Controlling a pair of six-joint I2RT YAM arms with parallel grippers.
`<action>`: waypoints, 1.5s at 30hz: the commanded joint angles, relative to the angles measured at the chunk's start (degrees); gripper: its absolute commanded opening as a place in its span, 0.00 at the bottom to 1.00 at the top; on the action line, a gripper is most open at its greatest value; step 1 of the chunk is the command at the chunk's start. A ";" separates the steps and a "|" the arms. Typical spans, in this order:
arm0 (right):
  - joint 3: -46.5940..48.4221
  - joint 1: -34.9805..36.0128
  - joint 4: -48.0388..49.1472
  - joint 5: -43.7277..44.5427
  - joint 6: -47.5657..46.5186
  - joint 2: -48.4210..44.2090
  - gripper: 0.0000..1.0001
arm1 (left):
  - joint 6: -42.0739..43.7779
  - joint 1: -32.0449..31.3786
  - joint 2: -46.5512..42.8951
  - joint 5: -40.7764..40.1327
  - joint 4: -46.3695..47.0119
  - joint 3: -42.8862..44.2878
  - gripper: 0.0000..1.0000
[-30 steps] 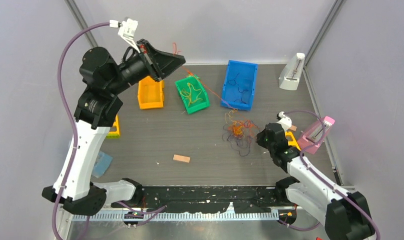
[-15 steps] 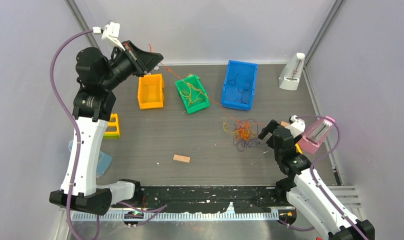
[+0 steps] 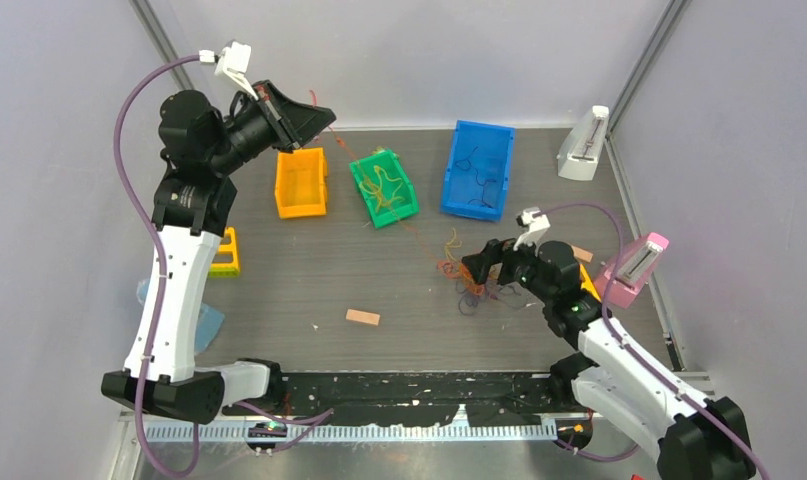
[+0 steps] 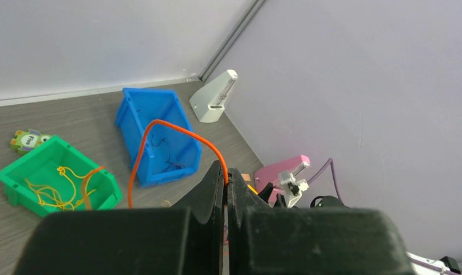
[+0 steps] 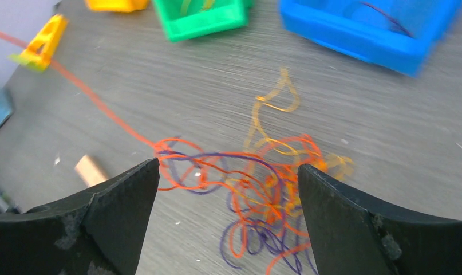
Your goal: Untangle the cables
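Observation:
A tangle of orange, purple and yellow cables [image 3: 471, 272] lies on the table right of centre. My right gripper [image 3: 476, 266] hangs just above it, wide open, and in the right wrist view the tangle [image 5: 263, 183] lies between and beyond the spread jaws of that gripper [image 5: 228, 167]. My left gripper [image 3: 317, 116] is raised at the far left and shut on one orange cable [image 4: 160, 127]. That cable [image 3: 424, 240] stretches down past the green bin to the tangle. In the left wrist view the left gripper [image 4: 226, 172] pinches the cable at its tips.
At the back stand an orange-yellow bin [image 3: 301, 183], a green bin [image 3: 384, 187] holding yellow cables and a blue bin [image 3: 477, 168] holding dark cables. A white stand [image 3: 582, 145], a pink stand [image 3: 634, 270], a wooden block [image 3: 362, 317] and a yellow piece [image 3: 225, 253] also sit on the table.
My right gripper has opened and swung left over the tangle. The left gripper has drawn back to the left with the orange cable, pulling it taut.

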 commanded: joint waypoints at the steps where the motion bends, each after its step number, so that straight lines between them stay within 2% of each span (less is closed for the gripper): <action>1: 5.38 5.88 10.07 -9.89 -6.89 3.26 0.95 | 1.15 0.07 -0.56 1.08 1.33 1.56 0.00; 8: 11.50 12.79 12.91 -8.44 -10.46 13.33 0.96 | 1.13 0.07 -0.71 0.66 0.88 3.05 0.00; 11: 14.12 13.30 12.90 -3.59 -9.04 21.80 0.99 | 1.76 0.14 -0.41 -0.20 -0.33 5.03 0.00; 15: 16.48 13.21 7.29 4.17 -4.67 31.35 0.94 | 3.61 2.63 -0.08 -2.07 -4.10 10.02 0.00; 17: 15.62 13.10 4.71 6.41 -2.69 33.77 0.86 | 3.67 7.44 -0.13 -3.77 -7.14 12.38 0.00; 18: 14.84 12.86 3.52 9.74 -0.52 34.06 0.72 | 2.91 10.85 -0.14 -4.17 -8.11 13.33 0.00; 20: 11.25 10.57 3.74 10.71 3.18 32.76 0.56 | -1.31 18.15 -1.47 -3.97 -6.63 11.98 0.00; 23: 3.56 3.38 4.90 4.55 8.51 27.63 0.53 | -6.23 26.02 -4.03 -3.17 -0.47 5.62 0.00; 26: -2.24 -5.54 6.70 0.37 12.67 21.70 0.50 | -5.82 28.07 -4.65 -4.03 -0.52 2.96 0.00; 28: -1.82 -7.06 3.28 2.83 13.57 17.33 0.43 | -6.11 28.19 -5.10 -4.03 0.67 0.40 0.00; 29: -1.26 -7.21 -0.55 6.08 13.44 14.74 0.34 | -6.26 28.20 -5.27 -3.96 1.43 -0.66 0.00; 31: 0.77 -7.34 -5.91 12.86 13.41 11.78 0.28 | -5.78 28.21 -5.61 -4.86 1.68 -1.96 0.00; 34: 4.47 -7.43 -14.19 22.39 15.60 9.26 0.28 | -3.52 28.45 -6.25 -7.58 -0.29 -2.26 0.00; 35: 5.13 -7.54 -17.93 27.49 16.86 8.40 0.33 | -2.88 28.69 -6.72 -8.51 -0.70 -2.47 0.00; 39: 7.24 -9.23 -26.59 38.62 23.82 6.92 0.39 | -2.96 30.56 -7.78 -9.88 -0.50 -4.05 0.00; 42: 6.22 -12.61 -28.86 38.93 27.78 5.88 0.48 | -4.27 32.65 -7.81 -8.61 0.56 -5.28 0.00; 45: 4.36 -17.86 -29.06 36.31 29.12 4.80 0.49 | -4.42 33.88 -7.93 -8.29 0.72 -6.34 0.00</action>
